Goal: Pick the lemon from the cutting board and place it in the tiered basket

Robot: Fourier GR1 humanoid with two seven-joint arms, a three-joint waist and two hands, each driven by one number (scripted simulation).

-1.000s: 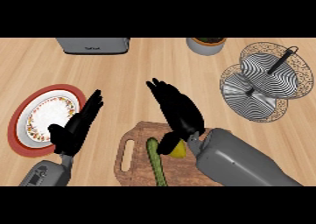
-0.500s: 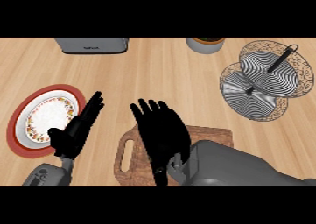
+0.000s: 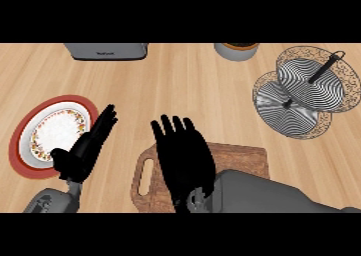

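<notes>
- Counter: pale wood, runs out on all sides of the right hand.
- Right forearm: grey, comes in from the lower right and covers the near right part of the board.
- Basket: two striped tiers on a black stem. Up and to the right of the right hand, well apart from it, with bare counter between.
- Board: brown, directly under the right hand. Its handle slot shows just left of the palm.
- Plate: red rim, far left of the right hand, just beyond the left hand.
- Right hand: fingers straight and spread, palm down over the board's left half. Nothing held that shows.
- Left hand: fingers straight and pointing up, resting beside the plate, holding nothing.
- Toaster and cup: at the far edge, well ahead of the right hand.
- Lemon: not visible. Judged to lie on the board beneath the right hand or forearm; cannot tell exactly where.
- Risk: the grasp would be made blind. If the fingers close off-centre, a round fruit could squirt sideways and roll off the board.
- Risk: pressing down flat could nudge the board and shift the lemon with it.
- Risk: on the way to the basket, the stem or the upper tier's rim could catch the hand. A lemon released on a rim may roll out.
</notes>
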